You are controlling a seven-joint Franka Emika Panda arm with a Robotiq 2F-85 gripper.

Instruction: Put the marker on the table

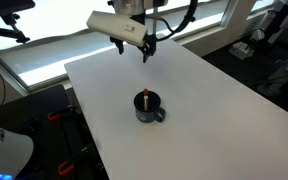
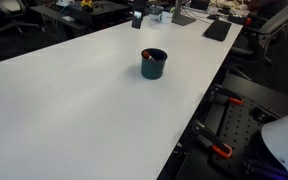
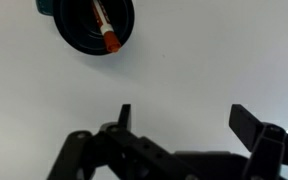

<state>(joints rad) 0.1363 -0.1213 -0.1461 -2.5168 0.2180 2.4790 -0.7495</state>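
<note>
The gripper (image 3: 184,122) hangs with its jaws spread wide and nothing between them, above the white table (image 1: 214,100) close to one end. Bare tabletop stretches between it and the mug (image 3: 77,35), which sits near the table's middle, well apart from every edge. The marker (image 3: 105,28) stands in the mug, orange-red end up, seemingly leaning on the rim. Its lower end is hidden inside, and the wrist view cuts off part of the mug.

The arm (image 1: 109,22) is a white, rounded link. Its gripper (image 1: 147,53) is black with angular fingers (image 3: 247,121), and a black cable (image 1: 191,14) loops behind.
</note>
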